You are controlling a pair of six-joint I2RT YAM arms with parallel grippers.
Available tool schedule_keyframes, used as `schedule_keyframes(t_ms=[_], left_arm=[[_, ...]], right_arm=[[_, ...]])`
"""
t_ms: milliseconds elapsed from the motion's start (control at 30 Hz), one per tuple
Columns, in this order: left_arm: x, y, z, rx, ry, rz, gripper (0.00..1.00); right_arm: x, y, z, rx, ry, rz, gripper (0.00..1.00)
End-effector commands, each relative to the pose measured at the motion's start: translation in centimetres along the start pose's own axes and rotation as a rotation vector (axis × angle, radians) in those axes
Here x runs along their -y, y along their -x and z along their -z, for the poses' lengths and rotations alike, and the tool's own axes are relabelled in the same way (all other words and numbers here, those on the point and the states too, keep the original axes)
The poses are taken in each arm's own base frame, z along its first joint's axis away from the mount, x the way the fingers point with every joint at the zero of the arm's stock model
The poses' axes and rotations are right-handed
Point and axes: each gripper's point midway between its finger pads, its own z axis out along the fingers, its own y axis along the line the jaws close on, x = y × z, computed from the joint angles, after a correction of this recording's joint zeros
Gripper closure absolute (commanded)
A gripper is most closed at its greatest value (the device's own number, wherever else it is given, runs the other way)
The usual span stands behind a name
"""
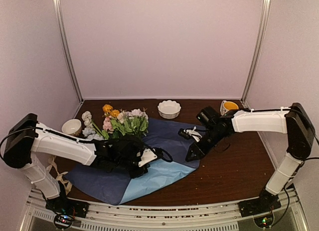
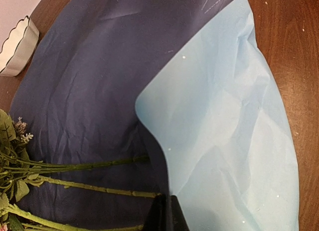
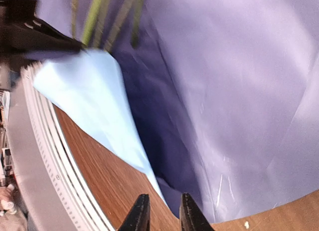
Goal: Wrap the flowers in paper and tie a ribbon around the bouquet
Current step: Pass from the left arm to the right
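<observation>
The paper (image 1: 169, 136) lies spread on the table, dark blue face up, with a light-blue flap (image 1: 154, 176) folded over at its near side. The flowers (image 1: 119, 121) rest on its far left part, and their green stems (image 2: 75, 166) reach toward my left gripper (image 2: 168, 197). That gripper (image 1: 149, 156) is shut on the flap's edge. My right gripper (image 1: 192, 154) hovers at the paper's right edge. In the right wrist view it (image 3: 164, 196) stands slightly open, nothing between its fingers, with the paper's fold (image 3: 149, 161) just ahead. The beige ribbon (image 1: 54, 166) lies by the left arm.
A white scalloped bowl (image 1: 169, 109) stands behind the paper and shows again in the left wrist view (image 2: 17, 47). A cream bowl (image 1: 72, 126) sits at the far left, a cup with yellow contents (image 1: 228, 107) at the far right. The table's metal front edge (image 3: 45, 156) runs close to the flap.
</observation>
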Motion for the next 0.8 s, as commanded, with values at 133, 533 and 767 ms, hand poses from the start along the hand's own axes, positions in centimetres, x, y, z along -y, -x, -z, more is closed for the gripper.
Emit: schedule_keyframes(t_ms=[133,533,767], left_arm=[[-0.6,1.8,-0.2,0.055,0.010,0.027,1.00],[-0.6,1.5,0.1,0.063,0.011,0.060,1.00],[-0.7,1.1,0.3,0.046,0.017,0.066,1.00]], right_arm=[[-3.1,5.6,-0.2,0.280,0.106,0.098,0.69],[-2.3,6.3,-5.4,0.211,0.205,0.036,0.53],[-3.4,4.9,-6.0,0.170,0.261,0.024,0.87]])
